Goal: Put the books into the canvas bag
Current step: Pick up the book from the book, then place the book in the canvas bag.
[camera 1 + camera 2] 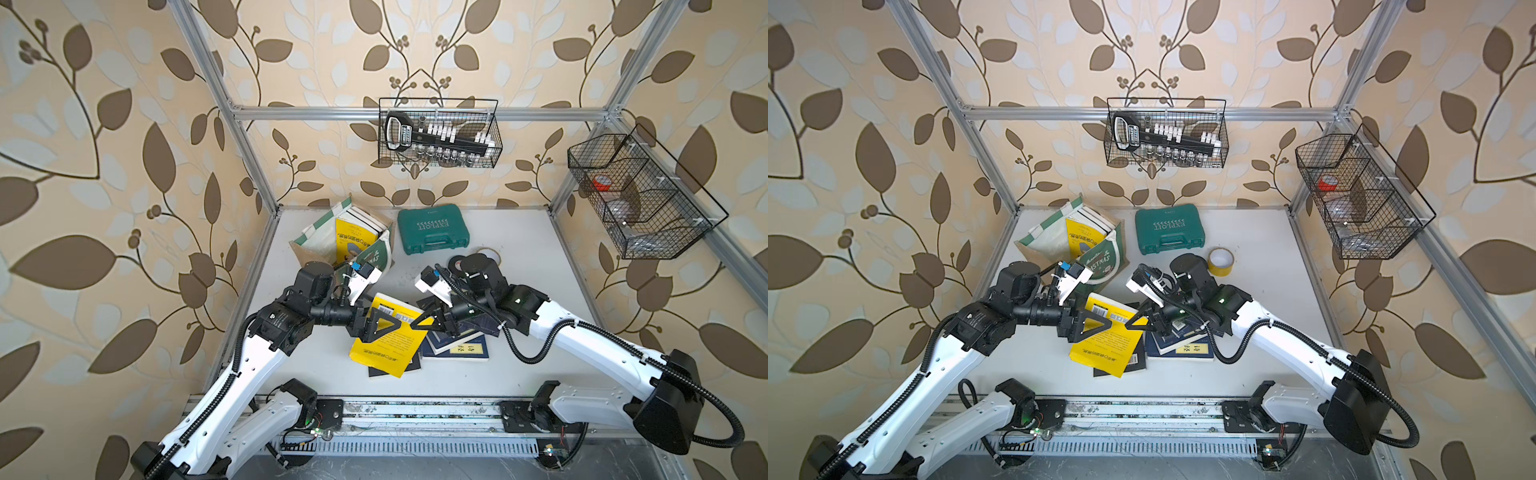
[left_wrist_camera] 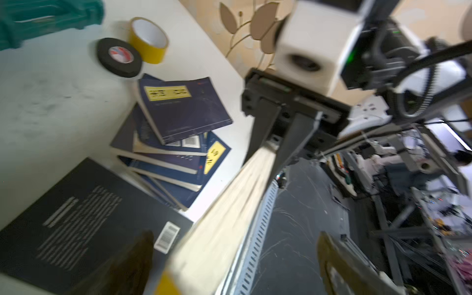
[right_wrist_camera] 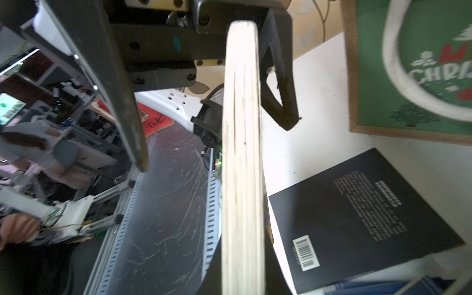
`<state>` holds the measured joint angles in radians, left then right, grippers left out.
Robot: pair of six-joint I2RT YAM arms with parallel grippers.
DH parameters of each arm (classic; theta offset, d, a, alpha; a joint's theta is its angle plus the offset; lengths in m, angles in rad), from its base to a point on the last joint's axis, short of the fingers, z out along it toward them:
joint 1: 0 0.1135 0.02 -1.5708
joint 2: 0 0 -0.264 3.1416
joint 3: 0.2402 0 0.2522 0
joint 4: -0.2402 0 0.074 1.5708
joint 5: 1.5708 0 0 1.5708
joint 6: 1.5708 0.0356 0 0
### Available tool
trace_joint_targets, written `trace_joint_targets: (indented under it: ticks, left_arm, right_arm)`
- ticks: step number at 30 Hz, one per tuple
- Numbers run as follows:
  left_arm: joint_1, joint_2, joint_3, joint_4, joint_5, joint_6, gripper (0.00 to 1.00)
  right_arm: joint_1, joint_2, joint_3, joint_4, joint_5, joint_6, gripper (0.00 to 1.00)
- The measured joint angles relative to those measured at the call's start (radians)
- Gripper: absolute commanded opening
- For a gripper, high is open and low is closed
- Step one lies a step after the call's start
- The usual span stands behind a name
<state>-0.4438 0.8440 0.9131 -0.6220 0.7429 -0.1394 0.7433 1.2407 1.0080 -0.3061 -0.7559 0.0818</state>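
Both arms reach inward, forearms nearly level, tips meeting. The right gripper (image 1: pixel 424 322) pinches the yellow book (image 1: pixel 380 353) by one end (page edges face both wrist cameras); the left gripper (image 1: pixel 388 328) gapes wide astride its other end. The canvas bag (image 1: pixel 309 245) stands beyond the left gripper, navy books (image 1: pixel 457 347) beneath the right

Both top views are brightly and evenly lit; only soft shadows are cast on the table (image 1: pixel 528 249). The wallpaper (image 1: pixel 83 166) is stretched toward the edges (wide-angle distortion). Both wrist views are smeared by blur, the books (image 2: pixel 178 115) and the green case (image 2: pixel 38 20) alike.
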Motion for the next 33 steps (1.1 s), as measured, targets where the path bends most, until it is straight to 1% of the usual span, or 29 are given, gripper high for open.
trace_joint_targets:
  ticks: [4, 8, 10, 12, 16, 21, 27, 30, 33]
  left_arm:
    - [0.000, -0.011, 0.000, -0.018, -0.205, -0.026, 0.99]
    - [0.001, -0.045, 0.000, -0.050, -0.376, -0.055, 0.99]
    - [0.000, -0.079, 0.000, -0.081, -0.449, -0.069, 0.99]
    - [0.000, -0.117, 0.000, -0.105, -0.497, -0.073, 0.99]
    - [0.000, -0.193, 0.000, -0.151, -0.600, -0.077, 0.99]
    - [0.000, -0.258, 0.000, -0.184, -0.694, -0.077, 0.99]
    - [0.000, -0.269, 0.000, -0.189, -0.749, -0.076, 0.99]
    - [0.000, -0.269, 0.000, -0.190, -0.754, -0.075, 0.99]
    - [0.000, -0.270, 0.000, -0.190, -0.755, -0.074, 0.99]
  right_arm:
    - [-0.006, 0.000, 0.071, -0.022, 0.116, 0.004, 0.00]
    - [-0.043, 0.003, 0.167, -0.053, 0.204, 0.012, 0.00]
    - [-0.072, 0.020, 0.241, -0.058, 0.249, 0.018, 0.00]
    - [-0.095, 0.059, 0.336, -0.059, 0.301, 0.018, 0.00]
    - [-0.106, 0.190, 0.571, -0.074, 0.363, 0.008, 0.00]
    - [-0.106, 0.395, 0.886, -0.125, 0.388, -0.006, 0.00]
    - [-0.108, 0.655, 1.266, -0.233, 0.401, -0.029, 0.00]
    - [-0.111, 0.735, 1.361, -0.268, 0.396, -0.035, 0.00]
    - [-0.115, 0.767, 1.372, -0.298, 0.377, -0.039, 0.00]
